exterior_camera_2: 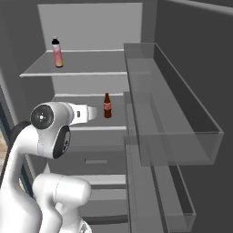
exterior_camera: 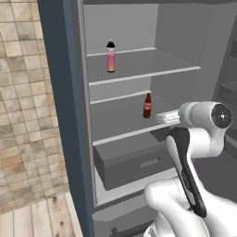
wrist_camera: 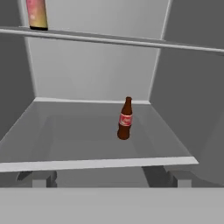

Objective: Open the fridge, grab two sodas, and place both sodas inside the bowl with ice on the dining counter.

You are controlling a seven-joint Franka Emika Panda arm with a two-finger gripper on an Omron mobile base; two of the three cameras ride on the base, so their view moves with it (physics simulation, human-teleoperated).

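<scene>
The fridge (exterior_camera: 69,115) stands open, its grey shelves in plain sight. The cola bottle (exterior_camera: 147,106) stands upright on the middle shelf (wrist_camera: 87,164), towards the right and a little back from the front edge (red label facing out). The pink-orange bottle (exterior_camera: 110,56) with its black cap stands upright on the shelf above, near the left side. The end effector (wrist_camera: 107,177) is level with the middle shelf, just outside its front edge, pointing in at the cola bottle and well apart from it; its fingers are spread wide and hold nothing. The door (exterior_camera_2: 173,132), with its clear bins, is swung out to the right.
</scene>
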